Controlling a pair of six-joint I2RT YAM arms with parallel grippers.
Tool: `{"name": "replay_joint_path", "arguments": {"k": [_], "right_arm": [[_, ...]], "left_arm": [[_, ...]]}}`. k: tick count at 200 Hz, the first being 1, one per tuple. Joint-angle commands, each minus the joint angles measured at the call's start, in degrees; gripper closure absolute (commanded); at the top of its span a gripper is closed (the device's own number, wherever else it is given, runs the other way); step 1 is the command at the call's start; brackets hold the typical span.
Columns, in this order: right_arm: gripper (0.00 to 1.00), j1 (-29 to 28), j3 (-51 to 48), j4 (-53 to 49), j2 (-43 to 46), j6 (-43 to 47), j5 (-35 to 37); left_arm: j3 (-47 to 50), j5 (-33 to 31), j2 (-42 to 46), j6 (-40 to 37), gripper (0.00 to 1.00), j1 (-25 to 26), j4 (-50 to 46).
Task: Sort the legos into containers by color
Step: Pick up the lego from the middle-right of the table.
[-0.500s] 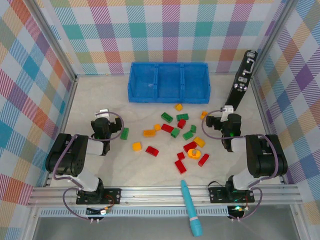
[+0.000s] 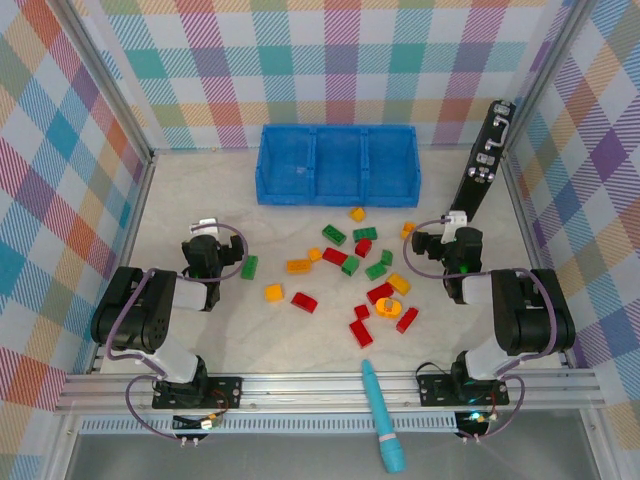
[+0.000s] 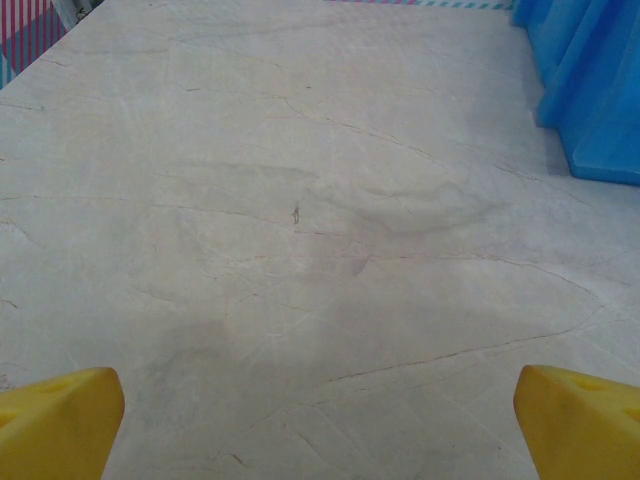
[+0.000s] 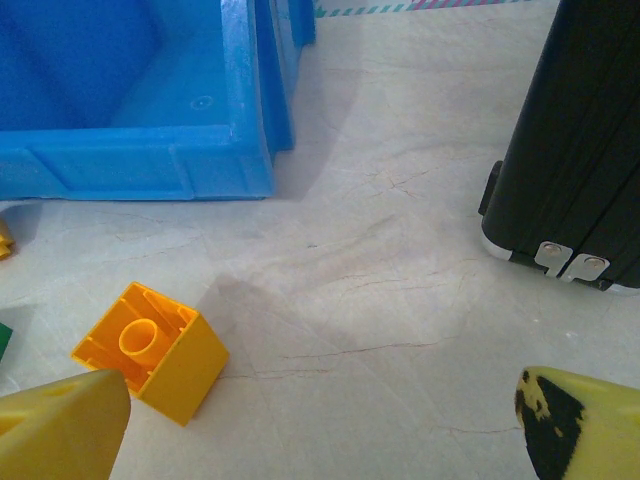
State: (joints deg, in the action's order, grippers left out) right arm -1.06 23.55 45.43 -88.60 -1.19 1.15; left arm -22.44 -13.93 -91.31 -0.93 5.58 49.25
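**A:** Where are the legos [image 2: 335, 256]?

**B:** They lie scattered on the worktop [image 2: 190, 200], in a loose patch between the two arms. Red, green and yellow-orange ones are mixed together, all on the near side of the blue bin [image 2: 337, 190].

**A:** And the bin itself?

**B:** It stands at the far side of the worktop, close to the back wall. Its three compartments run side by side.

**A:** How does the left tool [image 3: 318, 425] stand?

**B:** Its yellow fingertips are spread wide apart, gripping nothing. The wrist view has bare worktop under it and a corner of the bin at the upper right. From above, one green brick [image 2: 249, 267] lies just beside that arm, apart from the main patch.

**A:** The right tool [image 4: 322, 420]?

**B:** It is also spread wide, with nothing held. One fingertip carries dark scuff marks. An orange brick [image 4: 150, 350] lies tilted on the worktop just ahead of the other fingertip, with its hollow underside facing the camera. A corner of the bin sits beyond that brick. The black device [image 4: 575, 150] stands on the worktop to the right, well apart from the brick.

**A:** Anything near the arm bases?

**B:** A teal pen [image 2: 381, 415] lies across the front rail, between the two bases.
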Motion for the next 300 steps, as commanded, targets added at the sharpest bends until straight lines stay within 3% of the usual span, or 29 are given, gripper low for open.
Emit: {"name": "replay_joint_path", "arguments": {"k": [1,70,89,103,121,141,176,224,260,286,300], "right_arm": [[0.01,0.44,0.18,1.68,0.62,0.45,-0.88],[0.01,0.41,0.20,1.76,0.79,0.31,-1.01],[0.01,0.43,5.20,-9.83,4.48,0.53,-1.43],[0.01,0.41,11.66,-25.03,6.97,-1.44,0.98],[0.01,0.38,15.05,-32.34,8.49,-3.75,2.60],[0.01,0.44,17.11,-37.24,9.32,-7.31,1.30],[0.01,0.44,20.95,-44.19,8.97,-16.67,-5.90],[0.03,0.29,25.70,-52.46,5.10,-25.98,-7.56],[0.03,-0.53,28.94,-54.03,0.22,-25.19,-7.76],[0.02,-3.72,31.32,-54.53,-3.19,-23.19,-5.97],[0.02,-5.13,34.05,-56.78,-5.73,-22.68,-4.31]], "left_arm": [[-0.99,1.03,1.09,0.22,0.00,-0.08,0.18],[-1.39,2.14,1.03,0.48,0.00,-0.63,-0.60],[-1.16,4.21,1.79,0.32,0.00,-1.10,-0.36],[-6.60,3.40,5.06,-0.03,0.00,-0.85,-12.02],[-12.37,1.59,10.71,-1.29,0.00,1.08,-24.64],[-19.45,0.06,15.69,-0.54,0.00,3.93,-34.93],[-36.02,-0.07,16.89,0.33,0.00,8.30,-56.39],[-49.03,2.77,18.22,-2.17,0.00,11.71,-75.39],[-48.20,12.50,21.37,-6.97,0.00,11.91,-79.31],[-35.62,21.90,29.99,-6.11,0.00,12.08,-67.95],[-30.35,23.15,34.51,-6.00,0.00,13.24,-62.07]]}}
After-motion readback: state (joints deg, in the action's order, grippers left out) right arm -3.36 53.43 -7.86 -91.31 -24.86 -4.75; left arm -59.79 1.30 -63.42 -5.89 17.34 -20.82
